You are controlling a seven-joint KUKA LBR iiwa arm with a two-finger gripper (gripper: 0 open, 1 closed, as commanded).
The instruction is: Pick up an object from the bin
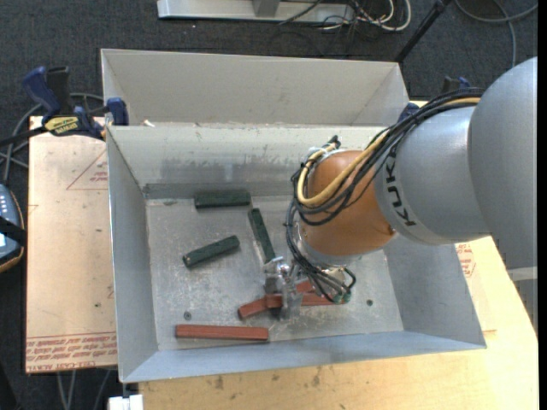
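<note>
- Bin (128, 254): grey metal, sloped walls, flat floor with a few loose bars on it.
- Gripper (282, 297): low on the floor, near the front edge and right of centre, under the arm's orange cover (342, 207). Whether it is wide or narrow I cannot tell.
- Red bar (255, 309): short and a little slanted, on the floor at the gripper. Red shows on both sides of the tool, so the gripper seems to sit over its middle. Likely the thing to be picked.
- Long red bar (222, 333): along the front edge, left of the gripper, near the short one's left end but apart from it.
- Green bars (211, 251): three, one by the back edge, one mid-floor to the left, one slanted just behind the gripper.
- Step in hand, as judged: securing the red bar. Grip across its narrow width at mid-length so it hangs level, close firmly, and lift straight up, clear of the long red bar and the slanted green one.
</note>
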